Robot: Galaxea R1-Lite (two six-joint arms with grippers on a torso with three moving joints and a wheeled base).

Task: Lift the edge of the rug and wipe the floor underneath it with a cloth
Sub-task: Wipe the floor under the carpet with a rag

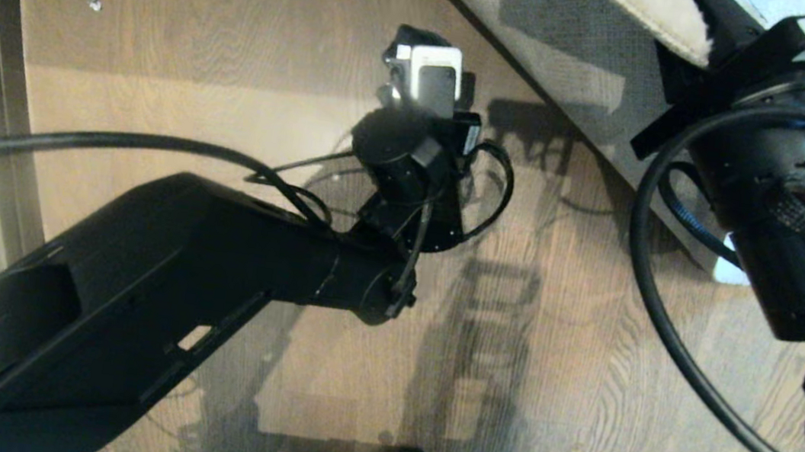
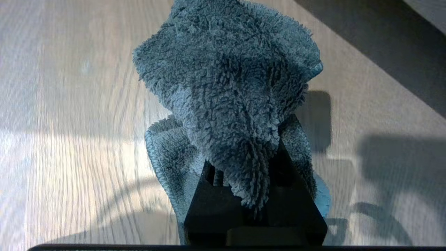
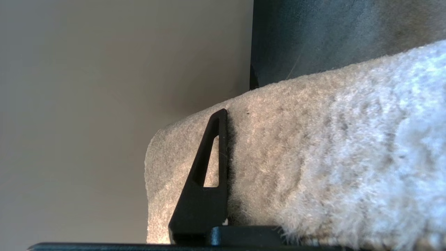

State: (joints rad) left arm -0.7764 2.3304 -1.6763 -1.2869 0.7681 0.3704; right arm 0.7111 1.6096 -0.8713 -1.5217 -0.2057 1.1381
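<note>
The floor (image 1: pixel 160 73) lay bare and wide beside the rug edge (image 1: pixel 547 52), which ran diagonally and curled up where the right gripper (image 3: pixel 226 153) pinched it. Near that edge, over open planks, the left gripper (image 2: pixel 244 195) held the cloth (image 2: pixel 226 87) squeezed between its fingers.

So the left gripper (image 2: pixel 244 195) is clamping down on the cloth (image 2: pixel 226 87), a fuzzy blue-grey wad that's bunching up and spilling out past the black fingers (image 2: pixel 209 209). Some of it is also hanging down on both sides of them. Underneath, the floor (image 2: pixel 69 122) is showing wood grain with patches of light and blocky shadows lying across it. A dark band is cutting across one far corner.
</note>
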